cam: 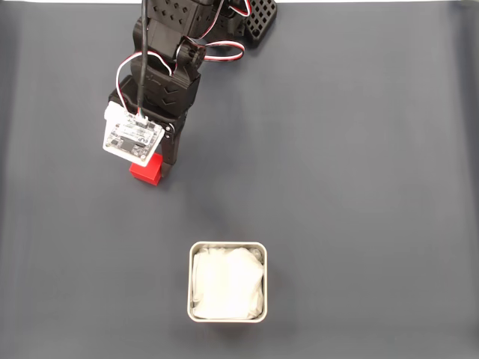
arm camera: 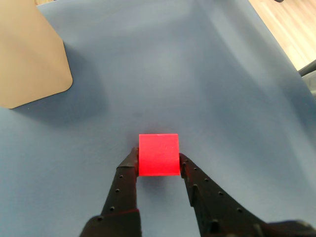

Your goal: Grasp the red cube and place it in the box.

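Arm: black, jointed, entering the fixed view from the top edge and reaching down toward the upper left of the frame; red, white and black wires loop along it.

Camera board (cam: 133, 136): small pale module with a clear casing, mounted on the wrist, covering most of the tool in the fixed view.

Tool (arm camera: 158, 157): two black fingers coming up from the bottom edge of the wrist view, one on each side of the red cube, both tips touching its side faces; closed on the cube.

Left finger (arm camera: 124, 182) (as the wrist view shows it): studded inner face, tip against the cube's left edge.

Right finger (arm camera: 200, 185) (as the wrist view shows it): same build, tip against the cube's right edge.

Red cube (cam: 147, 171): bright red, plain faces, sharp edges; held between the fingertips, partly hidden under the camera board in the fixed view. Whether it rests on the surface or is raised cannot be told.

Box (cam: 191, 283): square, pale metal-grey, rounded corners, thin rim, lined with crumpled white material; stands in the lower middle of the fixed view, well apart from the cube.

Surface (cam: 359, 164): dark blue-grey matte sheet, lightly creased.

Tan panel (arm camera: 27, 54): rounded corner, upper left of the wrist view.

Floor (arm camera: 289, 24): light wood, upper right of the wrist view.
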Available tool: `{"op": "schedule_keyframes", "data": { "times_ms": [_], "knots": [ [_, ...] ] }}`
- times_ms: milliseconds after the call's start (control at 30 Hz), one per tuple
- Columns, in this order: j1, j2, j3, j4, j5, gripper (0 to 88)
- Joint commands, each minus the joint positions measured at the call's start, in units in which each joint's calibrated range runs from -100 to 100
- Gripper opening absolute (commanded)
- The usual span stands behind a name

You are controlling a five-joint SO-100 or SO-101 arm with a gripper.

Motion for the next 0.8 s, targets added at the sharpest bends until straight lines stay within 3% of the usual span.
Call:
{"op": "schedule_keyframes", "data": {
  "times_ms": [0, 767],
  "knots": [
    [-0.8, -3.6, -3.0, 1.5, 0.0, 8.7],
    [-6.4, -6.7, -26.4, 19.1, -2.7, 8.6]
  ]
}}
